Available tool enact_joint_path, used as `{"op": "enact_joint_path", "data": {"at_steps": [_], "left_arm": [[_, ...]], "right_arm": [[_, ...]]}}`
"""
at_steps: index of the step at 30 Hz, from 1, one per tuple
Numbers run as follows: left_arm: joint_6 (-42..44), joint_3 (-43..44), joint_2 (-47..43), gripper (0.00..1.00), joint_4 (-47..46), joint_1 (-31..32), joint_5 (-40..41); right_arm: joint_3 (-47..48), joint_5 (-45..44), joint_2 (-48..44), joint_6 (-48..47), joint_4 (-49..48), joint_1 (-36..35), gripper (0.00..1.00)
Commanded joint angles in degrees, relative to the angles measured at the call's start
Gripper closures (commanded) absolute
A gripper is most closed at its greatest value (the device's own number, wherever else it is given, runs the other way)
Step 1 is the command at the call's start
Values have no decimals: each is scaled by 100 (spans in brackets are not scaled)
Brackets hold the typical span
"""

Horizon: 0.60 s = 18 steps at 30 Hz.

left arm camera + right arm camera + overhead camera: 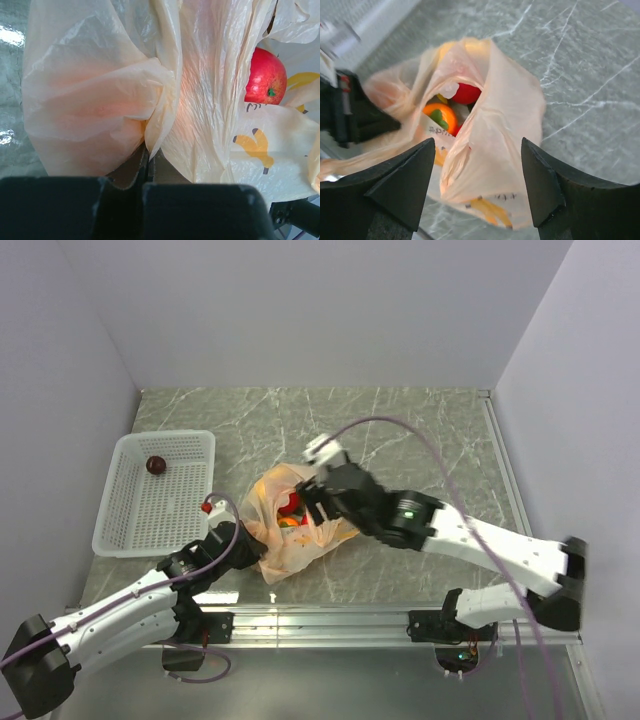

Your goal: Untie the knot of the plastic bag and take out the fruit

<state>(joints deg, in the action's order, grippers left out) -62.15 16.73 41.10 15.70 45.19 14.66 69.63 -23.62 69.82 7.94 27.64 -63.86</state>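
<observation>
Left gripper [147, 159] is clenched on a bunched fold of the plastic bag [100, 100], at the bag's near-left side. Right gripper [479, 150] hangs released, jaws wide apart, over the bag's open mouth, where a red fruit [466, 93] and an orange [440, 116] lie inside. Far left on the desk [400, 430], a white basket [130, 520] holds one dark maroon fruit [156, 465].

A robot lab cell (plain white walls [300, 310]) boxing in a marble-patterned table [420, 430].
</observation>
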Motion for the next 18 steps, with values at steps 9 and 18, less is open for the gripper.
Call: {"op": "enact_joint_path", "data": {"at_steps": [9,18], "left_arm": [[80,111,-120,99,152,-10,-174],[-174,-134,-488,99,407,-10,-252]], "right_arm": [[789,-2347,2719,-1857,-381,-295,21],[940,-1458,2784,-111,-118,1795,82]]}}
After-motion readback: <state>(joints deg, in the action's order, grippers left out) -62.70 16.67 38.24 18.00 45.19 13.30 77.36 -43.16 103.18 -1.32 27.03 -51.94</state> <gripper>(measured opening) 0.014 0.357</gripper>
